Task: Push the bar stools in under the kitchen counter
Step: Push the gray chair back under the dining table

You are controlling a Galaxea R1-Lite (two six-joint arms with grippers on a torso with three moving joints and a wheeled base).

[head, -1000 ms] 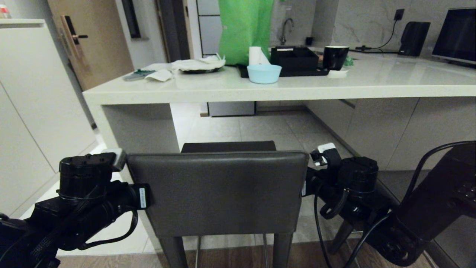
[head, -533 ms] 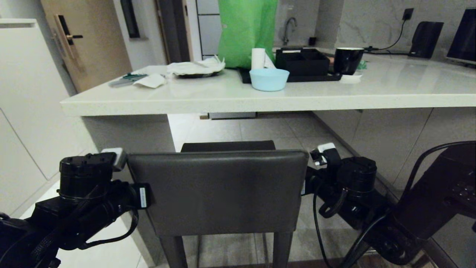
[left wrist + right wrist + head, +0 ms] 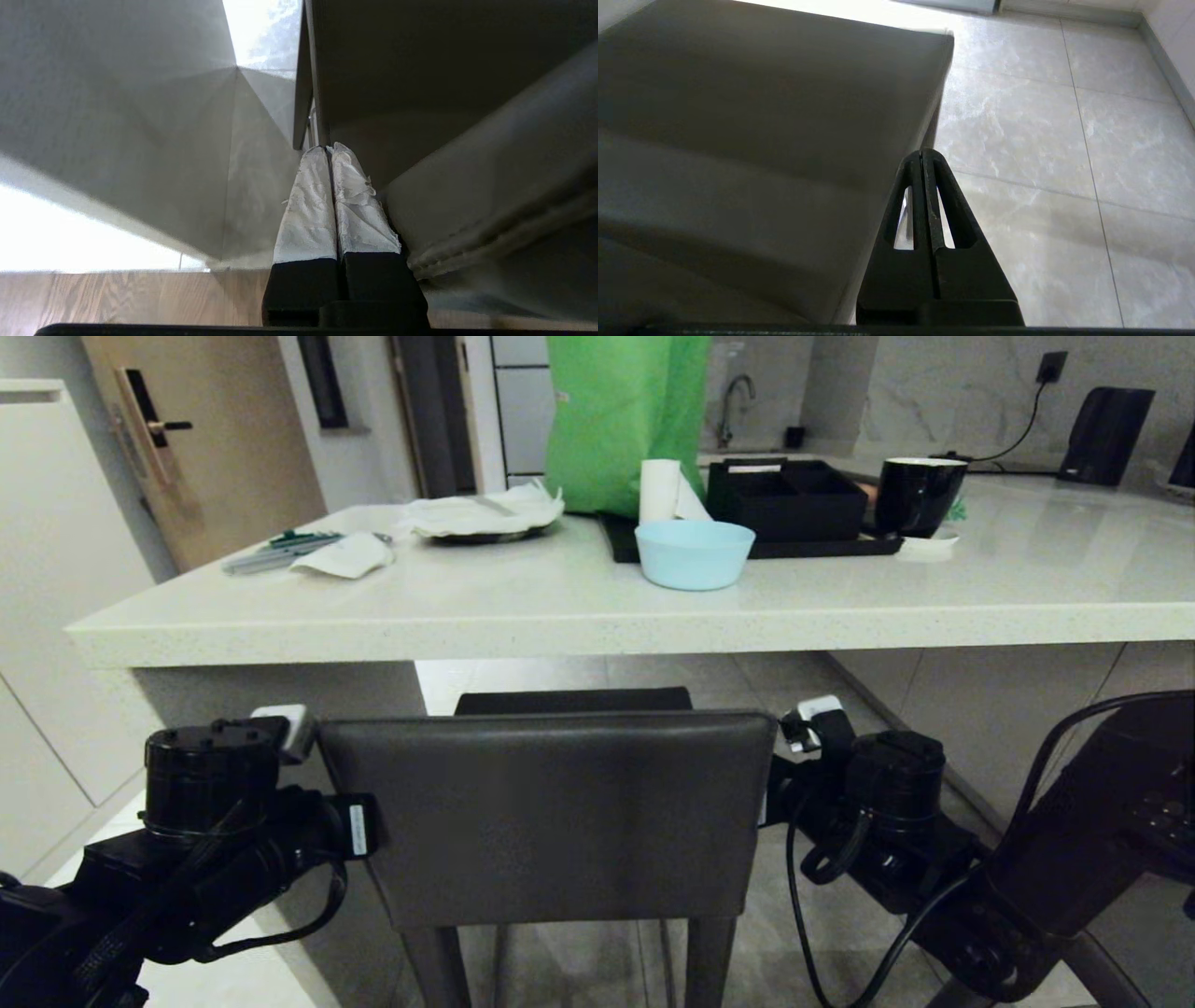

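While the dark grey leather-like bar stool (image 3: 546,817) is flanked by the left gripper (image 3: 332,150) and right gripper (image 3: 921,153), jaws shut and empty, the pale cream stone table (image 3: 523,625) is seen nearer than before; a pale blue bowl's (image 3: 695,553) contents cannot be seen.

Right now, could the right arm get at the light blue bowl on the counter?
Probably not easily. The right gripper sits shut beside the bar stool, below the kitchen counter; its slab overhangs between it and the blue bowl.
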